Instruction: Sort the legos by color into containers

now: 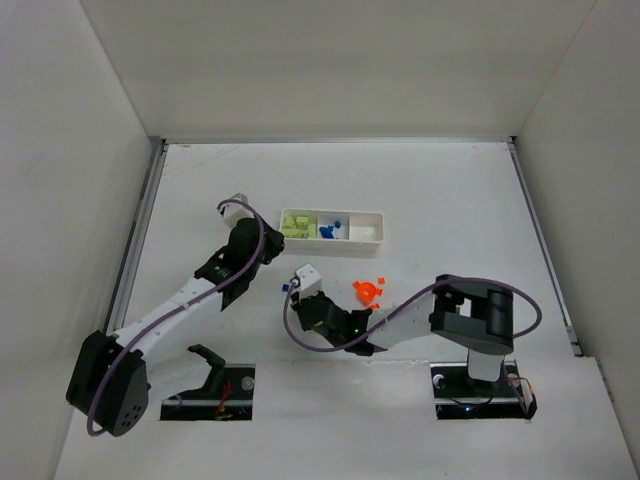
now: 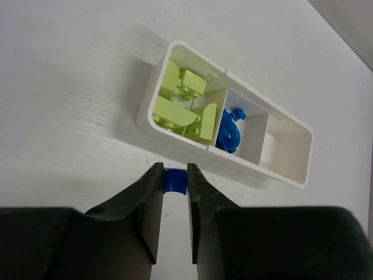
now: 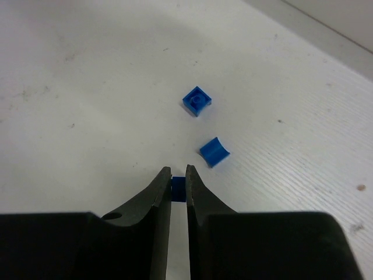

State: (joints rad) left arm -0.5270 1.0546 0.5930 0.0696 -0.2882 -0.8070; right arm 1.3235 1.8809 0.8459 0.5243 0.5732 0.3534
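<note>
The white tray (image 1: 378, 216) has three compartments. Several light green legos (image 2: 180, 108) fill its left one, blue legos (image 2: 230, 131) lie in the middle one, and the right one looks bare. My left gripper (image 2: 175, 175) is shut on a small blue lego (image 2: 175, 181) just short of the tray's near wall (image 2: 192, 143); in the top view this gripper (image 1: 270, 252) is left of the tray. My right gripper (image 3: 179, 178) is shut on a small blue lego (image 3: 179, 188) low over the table. Two more blue legos (image 3: 197, 100) (image 3: 214, 151) lie just beyond it. Orange legos (image 1: 368, 291) lie on the table.
The table is boxed in by white walls at the left, back and right. The orange pile sits right beside my right forearm (image 1: 400, 318). My right gripper (image 1: 293, 296) is below the tray, close to my left arm (image 1: 185, 300).
</note>
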